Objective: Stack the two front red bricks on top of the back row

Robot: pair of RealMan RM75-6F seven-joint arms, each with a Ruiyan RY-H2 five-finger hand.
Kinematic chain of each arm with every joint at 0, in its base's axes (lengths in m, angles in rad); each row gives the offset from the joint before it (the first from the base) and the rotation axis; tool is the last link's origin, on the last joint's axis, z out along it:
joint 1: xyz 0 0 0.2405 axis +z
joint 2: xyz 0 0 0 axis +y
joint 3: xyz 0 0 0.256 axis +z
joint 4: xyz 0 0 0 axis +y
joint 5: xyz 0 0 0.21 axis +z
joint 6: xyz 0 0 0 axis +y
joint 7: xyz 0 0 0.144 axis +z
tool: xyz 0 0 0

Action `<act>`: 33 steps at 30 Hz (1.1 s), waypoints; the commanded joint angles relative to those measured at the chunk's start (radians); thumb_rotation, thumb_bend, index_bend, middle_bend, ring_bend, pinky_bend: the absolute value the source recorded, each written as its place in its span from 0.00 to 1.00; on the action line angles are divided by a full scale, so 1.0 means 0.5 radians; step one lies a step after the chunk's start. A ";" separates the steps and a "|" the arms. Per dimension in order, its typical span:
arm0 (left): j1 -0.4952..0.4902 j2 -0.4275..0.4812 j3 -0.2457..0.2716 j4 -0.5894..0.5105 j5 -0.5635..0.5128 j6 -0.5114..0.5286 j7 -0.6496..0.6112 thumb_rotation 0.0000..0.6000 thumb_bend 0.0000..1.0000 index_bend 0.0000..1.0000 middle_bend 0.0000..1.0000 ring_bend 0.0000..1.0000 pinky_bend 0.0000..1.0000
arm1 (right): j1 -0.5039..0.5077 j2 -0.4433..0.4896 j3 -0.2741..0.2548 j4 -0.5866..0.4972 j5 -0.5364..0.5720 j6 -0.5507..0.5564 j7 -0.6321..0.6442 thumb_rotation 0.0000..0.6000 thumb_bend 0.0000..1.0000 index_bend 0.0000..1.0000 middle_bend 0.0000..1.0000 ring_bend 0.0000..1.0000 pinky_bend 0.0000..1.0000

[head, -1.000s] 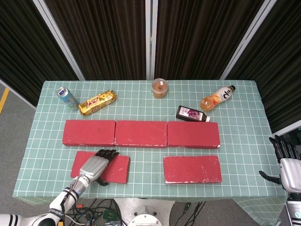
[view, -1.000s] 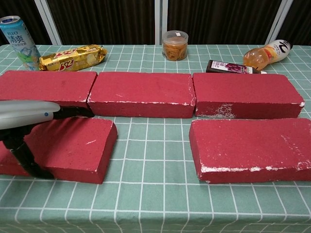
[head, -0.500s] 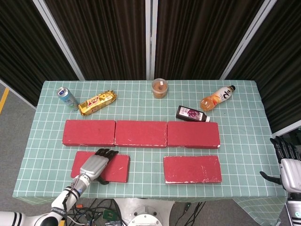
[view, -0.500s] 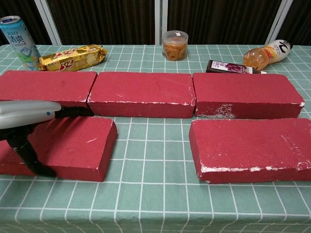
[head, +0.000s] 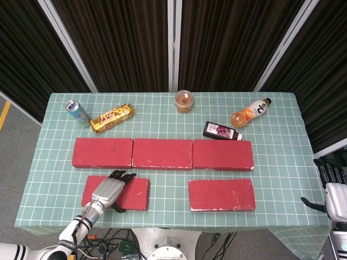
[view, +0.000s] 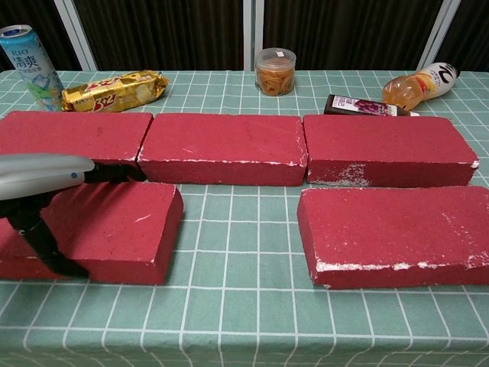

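Even overhead light, sharp, soft shadows under the left hand

"RIO" on blue can (view: 30, 66).

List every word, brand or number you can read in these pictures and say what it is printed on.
"RIO": on the blue can at the back left; the characters below it read "清爽".
Gold snack packet: red lettering, not legible.
Dark bottle lying down: label too small to read.
Orange drink bottle: black mark on white label, unreadable.
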 commanded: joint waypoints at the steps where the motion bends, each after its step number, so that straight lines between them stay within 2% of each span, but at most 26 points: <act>1: 0.009 0.022 0.013 -0.035 0.037 0.041 0.012 1.00 0.08 0.05 0.16 0.00 0.01 | -0.001 0.001 0.002 0.001 0.002 0.002 0.002 1.00 0.00 0.00 0.00 0.00 0.00; 11: 0.046 0.236 0.048 -0.323 0.159 0.207 0.090 1.00 0.09 0.05 0.16 0.00 0.01 | -0.010 0.036 0.024 -0.032 0.005 0.036 0.016 1.00 0.00 0.00 0.00 0.00 0.00; 14: 0.000 0.348 -0.023 -0.389 0.092 0.216 0.104 1.00 0.09 0.05 0.16 0.00 0.01 | -0.008 0.046 0.034 -0.051 0.007 0.041 0.023 1.00 0.00 0.00 0.00 0.00 0.00; 17: -0.096 0.445 -0.158 -0.390 -0.047 0.169 0.082 1.00 0.09 0.05 0.16 0.00 0.01 | -0.002 0.054 0.043 -0.065 0.005 0.044 0.030 1.00 0.00 0.00 0.00 0.00 0.00; 20: -0.232 0.499 -0.306 -0.322 -0.252 0.059 0.043 1.00 0.09 0.05 0.16 0.00 0.01 | 0.002 0.056 0.043 -0.070 0.001 0.041 0.007 1.00 0.00 0.00 0.00 0.00 0.00; 23: -0.379 0.469 -0.415 -0.184 -0.470 -0.062 0.024 1.00 0.09 0.05 0.16 0.00 0.01 | -0.001 0.061 0.043 -0.077 0.005 0.042 0.007 1.00 0.00 0.00 0.00 0.00 0.00; 27: -0.585 0.357 -0.467 0.042 -0.754 -0.231 0.050 1.00 0.09 0.05 0.16 0.00 0.01 | -0.003 0.067 0.046 -0.076 0.009 0.044 0.017 1.00 0.00 0.00 0.00 0.00 0.00; 33: -0.758 0.209 -0.489 0.228 -0.924 -0.288 0.065 1.00 0.09 0.05 0.16 0.00 0.01 | 0.002 0.095 0.046 -0.117 -0.009 0.047 0.012 1.00 0.00 0.00 0.00 0.00 0.00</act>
